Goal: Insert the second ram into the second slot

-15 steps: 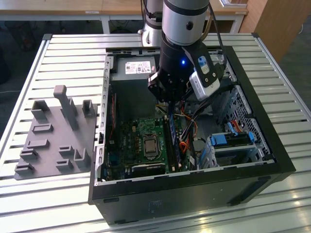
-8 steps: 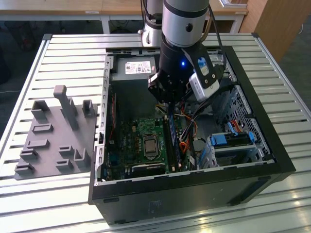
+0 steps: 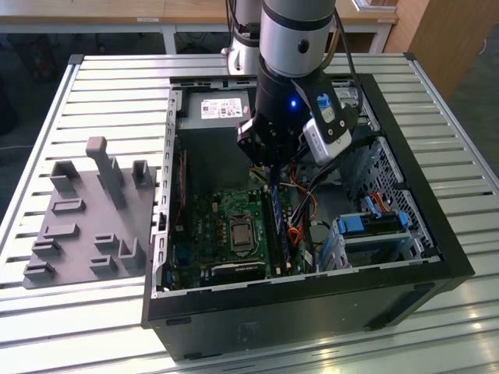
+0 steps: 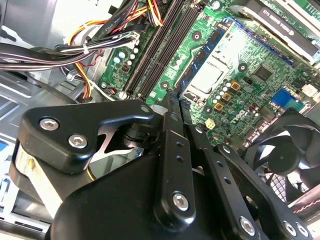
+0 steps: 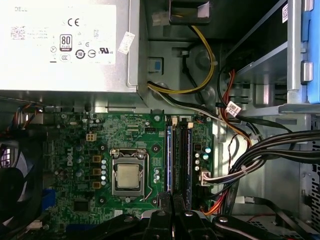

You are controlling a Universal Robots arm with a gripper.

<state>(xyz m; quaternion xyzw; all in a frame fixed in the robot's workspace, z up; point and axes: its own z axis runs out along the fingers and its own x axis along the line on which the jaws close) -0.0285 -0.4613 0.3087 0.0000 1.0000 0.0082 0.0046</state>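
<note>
Second ram, thin blue circuit-board stick (image 3: pixel 277 230): held mid-frame above black memory slots (image 5: pixel 182 160), not yet seated; black metal gripper (image 4: pixel 173 97), fingers (image 4: pixel 169 125) clenched, at its end.

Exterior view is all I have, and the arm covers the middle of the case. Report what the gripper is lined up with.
Observer: In the first wrist view the gripper lines up with the memory slots, not the processor socket.
Operator: Tell me what is in those slots.
Observer: A thin blue stick is held by the gripper above the slots, not in one. Whether it is the second ram I cannot tell.
Operator: Name anything close to the slots.
Observer: In both wrist views a bundle of black cables, held by a white tie, runs beside the slots on the side away from the socket.
</note>
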